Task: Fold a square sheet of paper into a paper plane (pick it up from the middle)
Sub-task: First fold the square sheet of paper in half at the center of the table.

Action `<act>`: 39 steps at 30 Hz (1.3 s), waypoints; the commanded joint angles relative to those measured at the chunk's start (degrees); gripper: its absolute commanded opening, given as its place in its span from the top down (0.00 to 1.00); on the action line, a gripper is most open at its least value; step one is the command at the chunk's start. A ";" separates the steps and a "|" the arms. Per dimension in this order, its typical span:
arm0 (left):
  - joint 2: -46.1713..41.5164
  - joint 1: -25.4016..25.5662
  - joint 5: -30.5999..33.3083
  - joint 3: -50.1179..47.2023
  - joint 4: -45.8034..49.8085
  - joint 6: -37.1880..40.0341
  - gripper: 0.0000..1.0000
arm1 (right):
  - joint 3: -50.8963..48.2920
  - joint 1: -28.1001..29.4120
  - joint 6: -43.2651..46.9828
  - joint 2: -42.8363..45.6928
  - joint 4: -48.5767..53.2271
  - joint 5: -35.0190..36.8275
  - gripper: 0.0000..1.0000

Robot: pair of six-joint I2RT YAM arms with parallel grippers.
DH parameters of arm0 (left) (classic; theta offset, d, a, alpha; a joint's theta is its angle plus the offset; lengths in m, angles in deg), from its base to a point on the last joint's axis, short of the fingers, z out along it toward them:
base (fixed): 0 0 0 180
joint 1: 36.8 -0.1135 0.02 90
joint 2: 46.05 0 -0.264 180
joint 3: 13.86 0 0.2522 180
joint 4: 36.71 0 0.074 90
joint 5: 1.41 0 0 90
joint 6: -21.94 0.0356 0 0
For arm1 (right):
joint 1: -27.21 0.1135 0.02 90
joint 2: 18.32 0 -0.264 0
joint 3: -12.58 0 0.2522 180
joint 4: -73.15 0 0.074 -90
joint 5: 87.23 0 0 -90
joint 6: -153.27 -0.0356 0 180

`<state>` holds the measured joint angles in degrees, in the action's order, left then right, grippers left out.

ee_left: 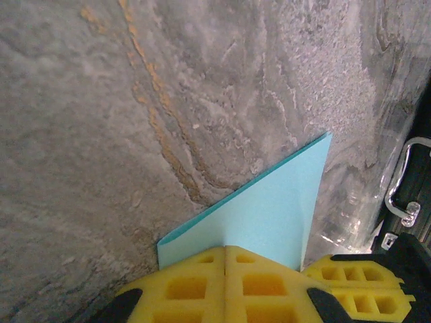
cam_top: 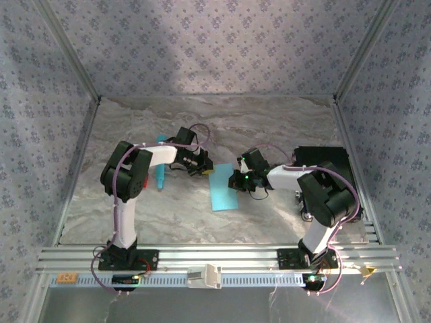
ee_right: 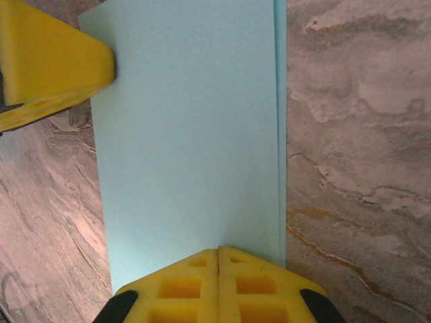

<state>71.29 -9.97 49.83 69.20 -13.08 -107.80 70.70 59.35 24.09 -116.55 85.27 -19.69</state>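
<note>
Marble-patterned tabletop (cam_top: 283,121) carries the light cyan sheet of paper (cam_top: 222,186), folded to a rectangle and lying flat at centre between the arms. Left gripper (cam_top: 202,163) and right gripper (cam_top: 237,180): jaws closed, tips at opposite paper edges. Orange tag (cam_top: 65,276) on front rail: writing illegible.

Sheet of paper (ee_right: 188,134): far end cut off at top edge, near edge behind the right gripper (ee_right: 219,251) (jaws together).
</note>
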 commanded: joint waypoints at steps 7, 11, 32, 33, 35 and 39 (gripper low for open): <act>0.66 -1.87 11.49 2.94 -0.84 -6.69 1.00 | -4.02 -0.27 0.75 -2.96 9.82 6.12 1.00; 0.61 -1.90 12.34 4.32 0.40 -7.24 1.00 | -4.19 -0.40 0.79 -2.94 9.65 6.05 1.00; -6.51 4.21 6.26 -0.21 0.35 -1.04 0.98 | 0.54 -0.73 0.57 8.81 9.01 1.39 0.81; -5.76 4.23 5.72 0.56 0.41 -1.20 0.98 | 0.57 -1.00 0.59 10.00 10.67 2.06 0.80; -4.35 4.30 4.78 2.30 0.63 -0.97 0.98 | 0.33 -1.38 0.55 11.62 13.49 2.59 0.78; -1.42 4.12 4.54 4.15 0.98 -0.67 0.98 | -2.35 -1.05 -1.82 14.90 14.51 1.24 0.71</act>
<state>67.73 -5.55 56.19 70.92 -12.42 -109.90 69.94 58.12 23.85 -103.77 95.19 -18.64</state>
